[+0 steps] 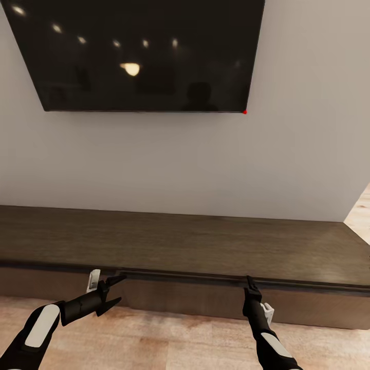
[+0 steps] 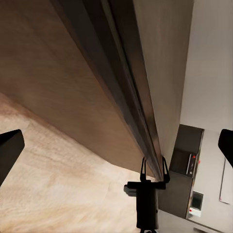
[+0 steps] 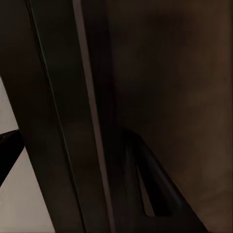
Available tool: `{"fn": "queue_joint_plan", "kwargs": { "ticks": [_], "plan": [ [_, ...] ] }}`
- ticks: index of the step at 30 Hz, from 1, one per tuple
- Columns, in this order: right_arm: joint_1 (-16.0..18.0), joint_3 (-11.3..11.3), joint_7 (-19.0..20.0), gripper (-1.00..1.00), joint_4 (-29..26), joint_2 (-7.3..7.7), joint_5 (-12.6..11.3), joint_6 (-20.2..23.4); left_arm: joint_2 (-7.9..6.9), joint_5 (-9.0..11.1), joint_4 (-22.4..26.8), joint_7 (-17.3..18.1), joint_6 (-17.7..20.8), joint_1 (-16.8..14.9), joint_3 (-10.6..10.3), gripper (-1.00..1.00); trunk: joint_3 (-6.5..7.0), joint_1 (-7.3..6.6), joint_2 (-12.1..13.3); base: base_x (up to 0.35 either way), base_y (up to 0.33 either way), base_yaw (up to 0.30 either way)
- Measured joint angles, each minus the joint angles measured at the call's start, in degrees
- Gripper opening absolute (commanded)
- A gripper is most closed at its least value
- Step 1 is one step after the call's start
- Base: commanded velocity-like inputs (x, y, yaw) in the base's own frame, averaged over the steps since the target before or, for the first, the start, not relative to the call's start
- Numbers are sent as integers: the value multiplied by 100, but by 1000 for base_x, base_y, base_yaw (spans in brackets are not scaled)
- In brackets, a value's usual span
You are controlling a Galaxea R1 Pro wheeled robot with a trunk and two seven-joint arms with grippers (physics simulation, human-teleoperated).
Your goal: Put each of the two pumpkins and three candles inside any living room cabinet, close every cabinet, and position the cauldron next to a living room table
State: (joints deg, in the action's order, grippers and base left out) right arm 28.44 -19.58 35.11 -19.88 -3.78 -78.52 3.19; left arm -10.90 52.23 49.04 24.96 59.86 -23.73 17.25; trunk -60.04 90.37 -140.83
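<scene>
Jaws of the left gripper (image 1: 114,289) stand spread at the lower left of the head view, tips at the dark lip under the cabinet (image 1: 195,241) top, seemingly to hook a front open. The right gripper (image 1: 250,281), lower centre-right, reaches the same lip; its jaws look narrow, but I cannot tell their state. The television (image 1: 139,51) is cut off above. The right wrist view is too dark to read.
</scene>
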Motion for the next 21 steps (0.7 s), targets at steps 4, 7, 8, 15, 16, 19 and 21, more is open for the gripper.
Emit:
{"fn": "queue_joint_plan", "kwargs": {
  "ticks": [4,7,8,15,16,19,21],
  "plan": [
    [4,1,2,-100,8,0,-4,1,0,-2,0,-7,0,1,-3,100,0,0,0,0,0,0],
    [6,3,-4,-100,3,0,0,0,0,-2,0,-8,0,-1,-3,100,0,0,0,-68,0,0],
    [6,2,-40,-100,-16,0,-7,8,0,-2,0,-8,0,-1,-3,100,0,0,0,-162,0,0],
    [6,-5,-13,-100,-32,1,-18,13,0,-3,0,-14,0,1,-3,100,0,0,0,-40,0,0],
    [6,-5,-12,-100,-32,1,-18,14,0,-2,0,-15,0,0,-3,100,0,0,0,-3,0,0],
    [2,-4,-6,-100,-35,1,-18,14,4,-3,0,-25,-6,0,-3,100,0,0,0,-1,0,0],
    [4,-5,-7,-100,-33,1,-19,14,5,-3,0,-31,-8,1,-3,100,0,0,0,0,0,0]
  ]
}}
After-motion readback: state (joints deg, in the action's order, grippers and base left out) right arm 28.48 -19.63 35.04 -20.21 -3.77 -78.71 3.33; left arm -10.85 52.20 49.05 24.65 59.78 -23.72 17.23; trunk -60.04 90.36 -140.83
